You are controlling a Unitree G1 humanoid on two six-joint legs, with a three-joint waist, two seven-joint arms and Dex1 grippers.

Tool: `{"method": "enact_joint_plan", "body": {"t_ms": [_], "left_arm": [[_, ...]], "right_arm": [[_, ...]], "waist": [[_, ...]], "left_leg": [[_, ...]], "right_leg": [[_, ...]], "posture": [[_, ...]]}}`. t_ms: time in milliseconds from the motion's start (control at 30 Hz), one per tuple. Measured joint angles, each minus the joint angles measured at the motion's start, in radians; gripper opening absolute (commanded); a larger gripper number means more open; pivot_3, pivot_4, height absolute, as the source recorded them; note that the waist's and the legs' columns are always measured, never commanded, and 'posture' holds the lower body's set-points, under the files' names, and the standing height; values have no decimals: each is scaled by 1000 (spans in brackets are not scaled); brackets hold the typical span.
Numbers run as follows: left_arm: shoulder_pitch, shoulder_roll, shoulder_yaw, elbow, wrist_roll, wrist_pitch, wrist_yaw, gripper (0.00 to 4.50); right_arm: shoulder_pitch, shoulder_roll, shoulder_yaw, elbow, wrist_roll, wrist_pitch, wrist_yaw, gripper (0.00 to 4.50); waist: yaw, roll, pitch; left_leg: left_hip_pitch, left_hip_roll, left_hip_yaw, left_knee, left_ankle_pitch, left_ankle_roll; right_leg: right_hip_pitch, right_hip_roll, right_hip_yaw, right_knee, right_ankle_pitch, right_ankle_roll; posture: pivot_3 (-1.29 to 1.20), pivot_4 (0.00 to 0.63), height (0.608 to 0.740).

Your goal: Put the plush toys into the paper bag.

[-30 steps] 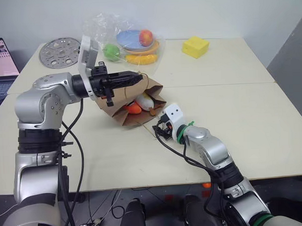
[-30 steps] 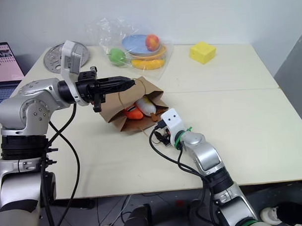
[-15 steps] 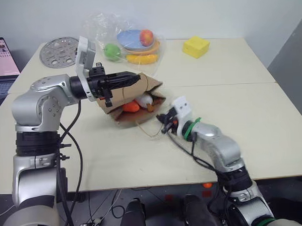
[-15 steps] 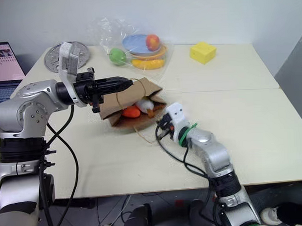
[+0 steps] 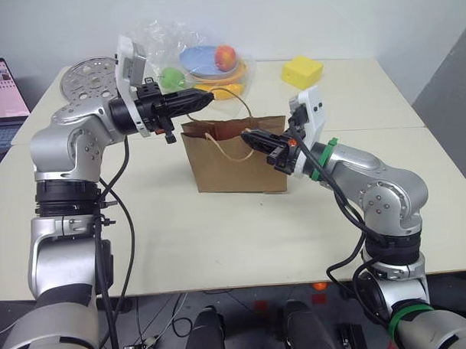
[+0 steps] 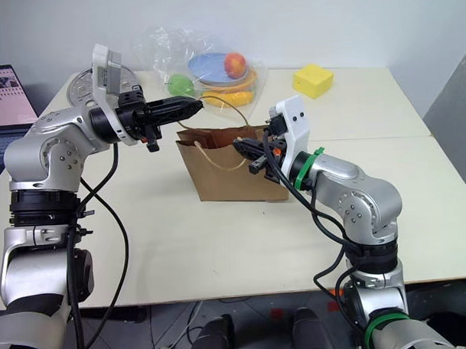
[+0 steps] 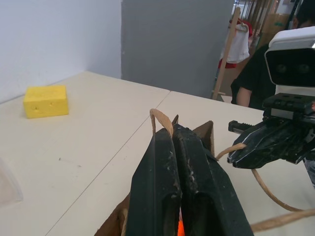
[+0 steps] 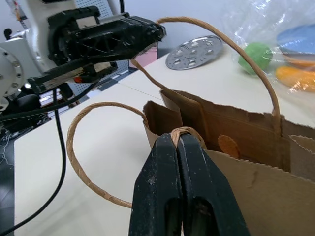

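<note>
Fingers of both grippers pinched shut on the handles. Head views: paper bag (image 5: 236, 163) held upright on the table between left gripper (image 5: 203, 100) and right gripper (image 5: 251, 136). Left wrist view: orange glimpsed below closed fingers (image 7: 189, 162), likely the carrot plush. Right wrist view: near handle (image 8: 86, 147) clamped. Task judged nearly finished; contents otherwise hidden.

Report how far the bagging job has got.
Done, as far as shows: the paper bag stands upright on the table, and no plush toy lies outside it. A sliver of orange shows inside the bag past the left gripper's fingers in the left wrist view, likely the carrot. In hand: the left gripper and right gripper are each shut on a handle. Left: confirming the egg toy is inside; the bag hides it.
</note>
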Motion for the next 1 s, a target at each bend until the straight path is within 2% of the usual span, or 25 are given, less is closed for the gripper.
{"method": "enact_joint_plan", "body": {"t_ms": [133, 300, 433, 667, 767, 833, 1000], "left_arm": [[21, -28, -7, -29, -5, 13, 1, 0], [32, -26, -8, -81, -9, 46, -5, 0], [35, -15, -4, -66, -11, 61, -4, 905], [45, 155, 55, -33, -41, 99, -78, 3078], [96, 196, 64, -17, -30, 68, -117, 3947], [149, 199, 53, 0, 8, -21, -155, 4483], [207, 149, -34, 134, 149, -311, -219, 4483]], "right_arm": [[8, -9, -6, 36, -16, -9, -52, 12], [31, -87, -17, 77, -63, -24, -84, 12], [49, -121, -25, 61, -46, -24, -63, 882], [47, -151, -45, -8, 22, 12, -37, 3423], [48, -177, -44, -31, 49, 29, -22, 4453], [48, -206, -46, -45, 66, 34, -10, 4500], [46, -267, -53, -45, 85, 38, 7, 4500]], "waist": [[0, 0, 0], [0, 0, 0], [0, 0, 0], [-8, 1, 0], [-5, 1, 0], [3, 1, 0], [25, 0, 0]], "left_leg": [[0, 0, 0, 0, 0, 0], [0, 0, 0, 0, 0, 0], [0, 0, 0, 0, 0, 0], [0, 0, 0, -1, 0, 0], [0, 0, 1, -1, 0, 0], [0, 0, 1, -1, 0, 0], [-1, 0, 1, 0, 0, 0]], "right_leg": [[0, 0, 0, 0, 0, 0], [0, 0, 0, 0, 0, 0], [0, 0, 0, 0, 0, 0], [-1, 0, 0, 0, 0, 0], [-1, 0, 0, -1, 0, 0], [0, 0, 0, -1, 0, 0], [0, 0, 0, -2, 0, 0]], "posture": [[0, 150, 740], [0, 150, 740], [0, 150, 740], [0, 150, 740], [0, 150, 740], [0, 150, 740], [0, 150, 740]]}}
